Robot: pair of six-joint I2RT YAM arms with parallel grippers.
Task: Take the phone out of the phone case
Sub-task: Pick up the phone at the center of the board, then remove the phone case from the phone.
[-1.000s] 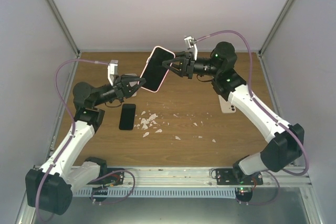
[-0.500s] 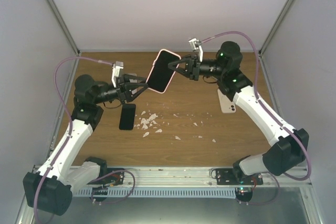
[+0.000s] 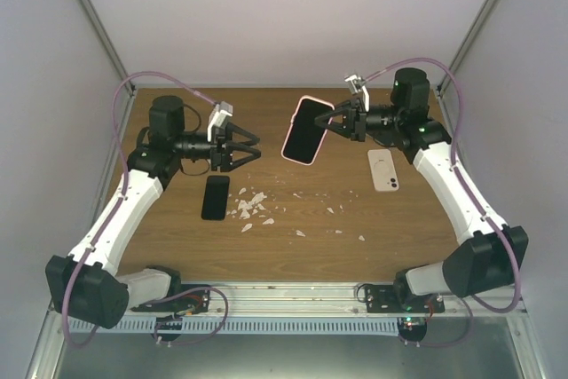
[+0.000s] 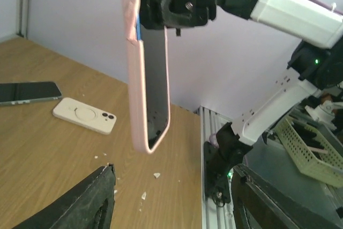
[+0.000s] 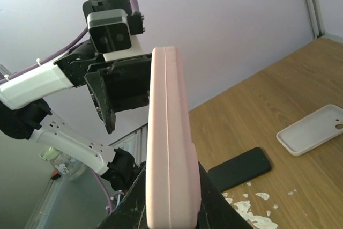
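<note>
Black phone [image 3: 215,197] flat on table [image 3: 355,246], just below L gripper [image 3: 255,147]; white crumbs [image 3: 251,206] right beside it. White case [image 3: 383,169] flat on table, under R arm, behind its jaws. L jaws wide apart, nothing btwn them, aimed at pink case [image 5: 169,132] but w/ a gap, not touching. R gripper [image 3: 332,123] clamped tight on case's edge, holding it up in air, tilted; phone [image 3: 306,130] sits inside case, screen dark

arm links [image 3: 114,224] white | joint housings [image 3: 166,117] black | cables [image 3: 116,108] purple | camera brackets [image 3: 220,119] white | status lights [image 4: 316,61] green | fingers [image 4: 80,202] black, angular
</note>
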